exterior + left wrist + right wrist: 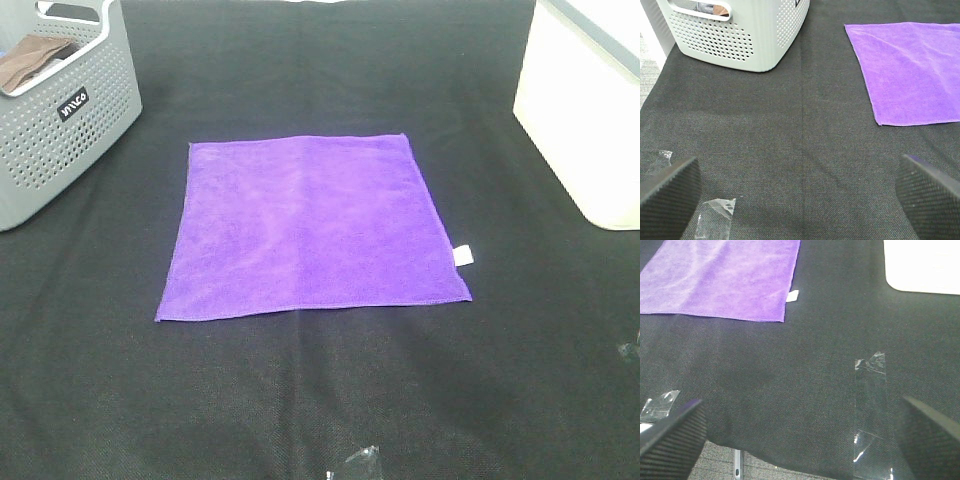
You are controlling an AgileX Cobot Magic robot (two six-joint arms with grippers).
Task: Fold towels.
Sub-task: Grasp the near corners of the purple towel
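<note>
The purple towel [310, 227] lies flat and unfolded in the middle of the black table, its small white tag [463, 255] at the near right corner. It shows in the left wrist view [912, 70] and in the right wrist view [722, 277], with the tag [793, 295] in the latter. My left gripper [800, 192] is open and empty, over bare table near the front left, apart from the towel. My right gripper [800, 435] is open and empty near the table's front edge, apart from the towel. Neither gripper shows in the exterior high view.
A grey perforated basket [60, 120] holding a brown cloth [30, 60] stands at the back left, also in the left wrist view [735, 35]. A white bin [590, 110] stands at the back right. Clear tape strips [870, 385] stick to the table near the front.
</note>
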